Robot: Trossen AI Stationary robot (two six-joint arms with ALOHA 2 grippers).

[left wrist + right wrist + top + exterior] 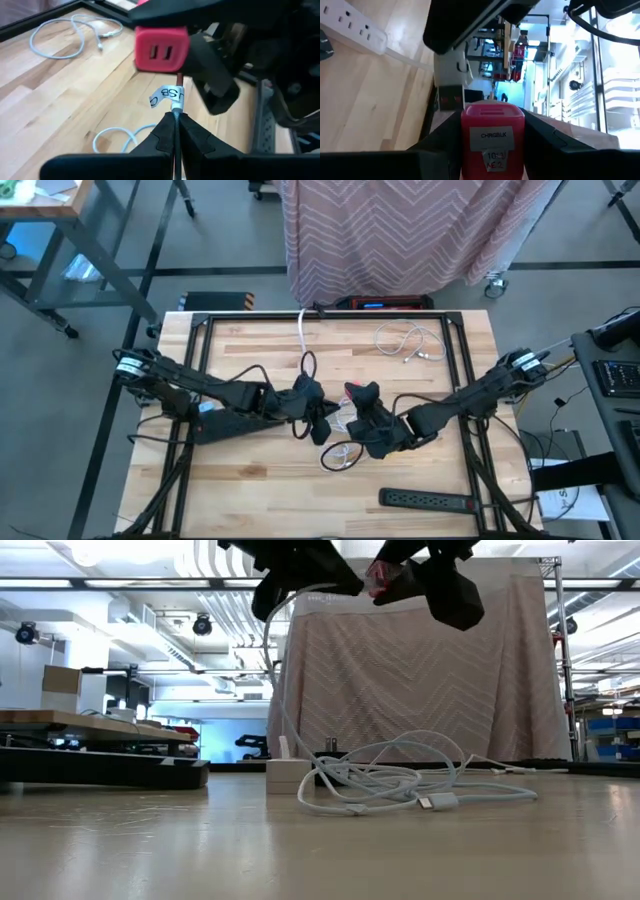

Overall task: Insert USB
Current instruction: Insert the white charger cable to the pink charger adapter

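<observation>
Above the table, my left gripper point(176, 125), fingers clamped on the USB cable point(176, 102), faces the red charger point(492, 132) pinched in my right gripper point(492, 150).

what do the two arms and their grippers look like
Both arms, the left arm and the right arm, are dark, slim and jointed, with white-marked collars near the outer ends and black cables trailing along them. The left gripper and right gripper each have two matte black, angular fingers.
</observation>
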